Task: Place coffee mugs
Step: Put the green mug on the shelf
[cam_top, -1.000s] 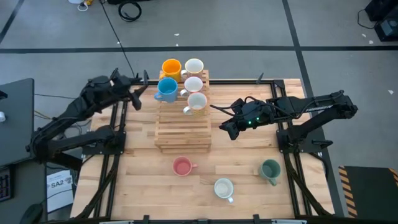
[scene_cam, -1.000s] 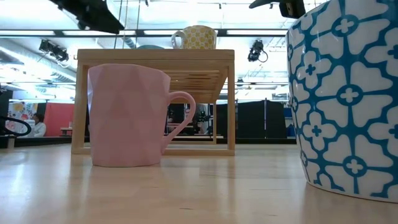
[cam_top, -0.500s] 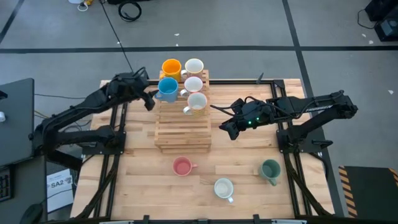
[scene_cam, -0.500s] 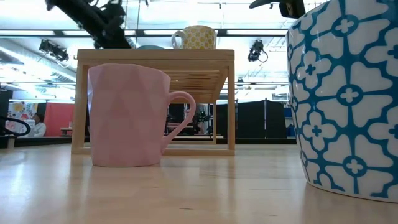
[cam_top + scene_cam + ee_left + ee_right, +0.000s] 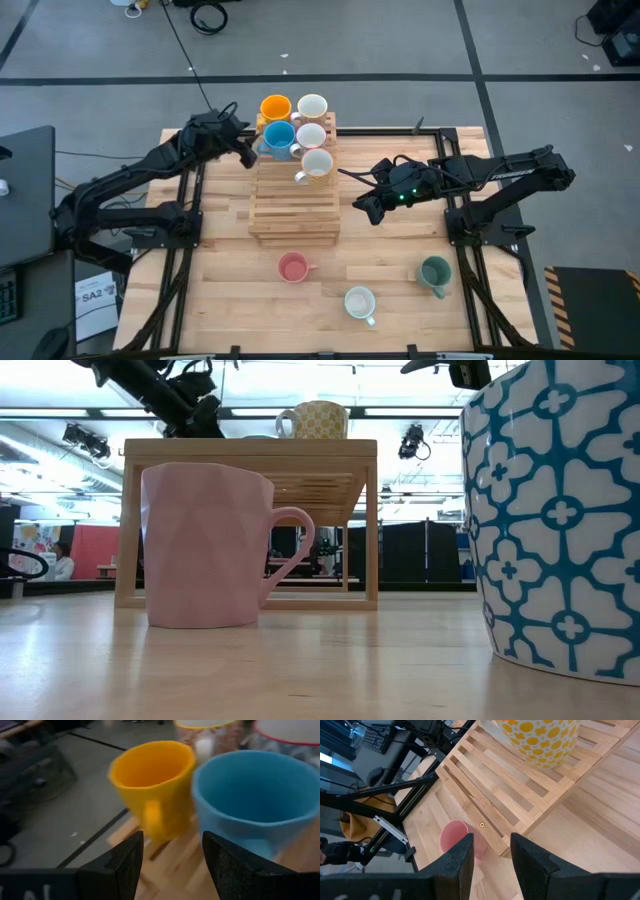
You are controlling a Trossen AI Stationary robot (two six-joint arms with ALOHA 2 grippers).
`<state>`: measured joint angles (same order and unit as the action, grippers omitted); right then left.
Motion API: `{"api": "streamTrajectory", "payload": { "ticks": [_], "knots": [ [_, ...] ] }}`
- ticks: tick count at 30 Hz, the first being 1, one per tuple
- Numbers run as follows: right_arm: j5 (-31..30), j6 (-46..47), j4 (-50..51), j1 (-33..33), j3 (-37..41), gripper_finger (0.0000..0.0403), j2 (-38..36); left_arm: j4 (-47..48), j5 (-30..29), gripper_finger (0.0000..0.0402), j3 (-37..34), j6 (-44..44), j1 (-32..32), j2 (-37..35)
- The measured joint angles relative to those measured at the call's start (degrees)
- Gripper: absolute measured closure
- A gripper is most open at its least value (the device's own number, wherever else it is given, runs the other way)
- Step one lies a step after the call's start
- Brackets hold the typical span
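Note:
A wooden slatted rack [image 5: 294,205] carries several mugs at its far end: orange [image 5: 275,108], blue [image 5: 278,135], two white [image 5: 312,106], and a yellow-dotted one [image 5: 316,163]. A pink mug [image 5: 292,267], a blue-patterned cream mug [image 5: 359,302] and a dark green mug [image 5: 434,272] stand on the table near its front. My left gripper [image 5: 248,152] is open at the rack's far left corner, level with the blue mug [image 5: 250,795] and the orange mug [image 5: 152,785]. My right gripper [image 5: 365,210] hovers open just right of the rack. My left gripper comes in level from the table's left. One finger [image 5: 235,870] stands right at the blue mug's lower wall [image 5: 260,842] and hides that spot, so I cannot tell whether it touches. The mug stands upright on the rack.
The rack's near half [image 5: 294,215] holds no mugs. The pink mug [image 5: 205,545] and the patterned mug [image 5: 560,520] stand close to the low camera. Dark arm frames flank the table on both sides. Bare tabletop [image 5: 390,250] lies between the rack and the green mug.
My left gripper has moved toward the table's right, from beyond the rack's left side up to the blue mug. The blue mug has slid a little toward the right and far edge, closer to the white mugs, staying upright.

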<state>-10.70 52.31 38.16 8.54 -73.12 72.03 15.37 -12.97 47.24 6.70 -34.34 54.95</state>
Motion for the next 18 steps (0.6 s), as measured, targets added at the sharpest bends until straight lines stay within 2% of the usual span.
{"api": "streamTrajectory", "payload": {
  "ticks": [3,10,18],
  "knots": [
    [0.0,0.0,0.0,0.0,0.0,0.0269,0.0,-0.1,-1.8,0.0192,0.0,0.0,0.0,-1.8],
    [-0.2,0.0,0.0,0.0,0.0,0.0269,0.0,1.1,-1.7,0.0192,0.0,-1.6,1.7,-10.2],
    [1.6,-2.9,0.0,0.8,0.0,0.0269,0.0,11.7,6.8,0.0192,0.0,-7.8,8.0,-19.1]
  ]
}}
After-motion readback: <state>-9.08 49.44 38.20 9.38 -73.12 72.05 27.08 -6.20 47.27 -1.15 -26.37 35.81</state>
